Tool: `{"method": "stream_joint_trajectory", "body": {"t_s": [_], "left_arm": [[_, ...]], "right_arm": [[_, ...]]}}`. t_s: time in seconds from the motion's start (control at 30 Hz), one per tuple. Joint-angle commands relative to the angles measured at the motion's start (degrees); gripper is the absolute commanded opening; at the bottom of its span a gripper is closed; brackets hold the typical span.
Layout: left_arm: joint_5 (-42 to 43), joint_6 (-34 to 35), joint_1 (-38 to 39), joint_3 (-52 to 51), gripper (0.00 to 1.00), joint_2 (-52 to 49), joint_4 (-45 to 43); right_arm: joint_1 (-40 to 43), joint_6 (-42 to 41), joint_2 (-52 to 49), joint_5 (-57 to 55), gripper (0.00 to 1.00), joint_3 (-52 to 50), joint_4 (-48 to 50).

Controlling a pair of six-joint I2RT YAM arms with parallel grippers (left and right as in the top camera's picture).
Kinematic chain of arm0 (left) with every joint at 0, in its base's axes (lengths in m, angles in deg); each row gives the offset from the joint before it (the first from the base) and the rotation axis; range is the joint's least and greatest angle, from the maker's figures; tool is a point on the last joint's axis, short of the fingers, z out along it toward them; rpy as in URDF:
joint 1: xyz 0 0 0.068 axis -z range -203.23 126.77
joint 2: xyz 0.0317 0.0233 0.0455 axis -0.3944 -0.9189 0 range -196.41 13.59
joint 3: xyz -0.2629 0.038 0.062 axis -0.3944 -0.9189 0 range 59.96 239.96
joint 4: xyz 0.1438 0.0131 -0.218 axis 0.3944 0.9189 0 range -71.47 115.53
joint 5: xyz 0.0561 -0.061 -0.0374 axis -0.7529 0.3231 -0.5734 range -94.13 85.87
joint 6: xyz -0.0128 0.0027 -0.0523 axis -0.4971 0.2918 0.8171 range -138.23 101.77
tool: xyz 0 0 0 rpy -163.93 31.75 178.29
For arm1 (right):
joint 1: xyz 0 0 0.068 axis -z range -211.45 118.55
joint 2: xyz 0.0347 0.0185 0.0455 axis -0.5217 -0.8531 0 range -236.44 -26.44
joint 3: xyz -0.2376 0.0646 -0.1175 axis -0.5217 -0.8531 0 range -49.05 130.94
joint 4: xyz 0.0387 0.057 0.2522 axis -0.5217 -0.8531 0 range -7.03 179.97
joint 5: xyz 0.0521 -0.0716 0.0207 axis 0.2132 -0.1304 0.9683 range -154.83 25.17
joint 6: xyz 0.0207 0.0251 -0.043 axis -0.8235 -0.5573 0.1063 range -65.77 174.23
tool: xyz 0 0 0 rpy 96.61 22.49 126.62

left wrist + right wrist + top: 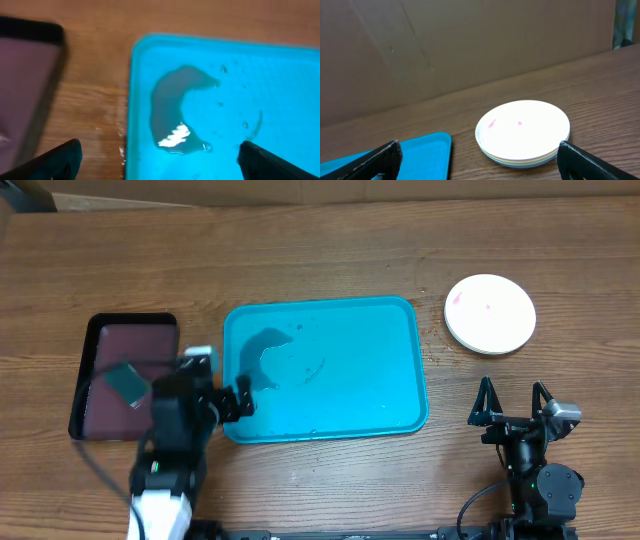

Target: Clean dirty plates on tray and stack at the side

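Stretching under everything, the brown wooden table is filling the overhead view. On its middle the turquoise tray is lying flat, and a dark wet patch is shining on its left part, with small drops beside it. To the left, with a strip of wood between them, a black tray with a maroon inside is sitting, and a small teal block is resting on it, turned at an angle.

The plates are standing as one stack on the table, to the right of the turquoise tray's far right corner and not touching it. The white plate is lying on top and showing two faint pink marks; a yellowish rim and a pale rim are peeking out under it.

The left gripper is hovering over the turquoise tray's left rim, fingers held wide apart, pinching nothing. The right gripper is hanging right of the turquoise tray, on the robot's side of the stack, its fingers also spread wide around nothing.
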Motion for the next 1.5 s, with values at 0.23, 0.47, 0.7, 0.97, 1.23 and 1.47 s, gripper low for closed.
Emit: {"method": "stream_joint_trajectory", "body": {"t_s": [0.23,0.47,0.7,0.97,1.23,1.47], "left_arm": [[0.59,-1.95,-1.01,-16.09,1.00,21.46,-10.01],[-0.09,-0.59,-1.01,-22.45,1.00,30.77,-14.95],[-5.57,2.99,-1.31,-23.74,0.99,35.47,-11.63],[-5.55,0.35,-1.86,-23.74,1.00,40.76,-9.18],[-5.62,-3.50,-1.90,-23.74,1.00,45.92,-9.07],[-5.35,-4.76,-2.19,-23.74,1.00,45.94,-9.05]], "right_arm": [[0.11,0.24,0.57,-0.28,1.00,-0.61,0.33],[0.11,0.24,0.57,-0.28,1.00,-0.61,0.33],[0.11,0.24,0.57,-0.28,1.00,-0.61,0.35],[0.11,0.24,0.57,-0.28,1.00,-0.61,0.35],[0.11,0.24,0.57,-0.28,1.00,-0.61,0.33],[0.11,0.24,0.57,-0.28,1.00,-0.61,0.33]]}}
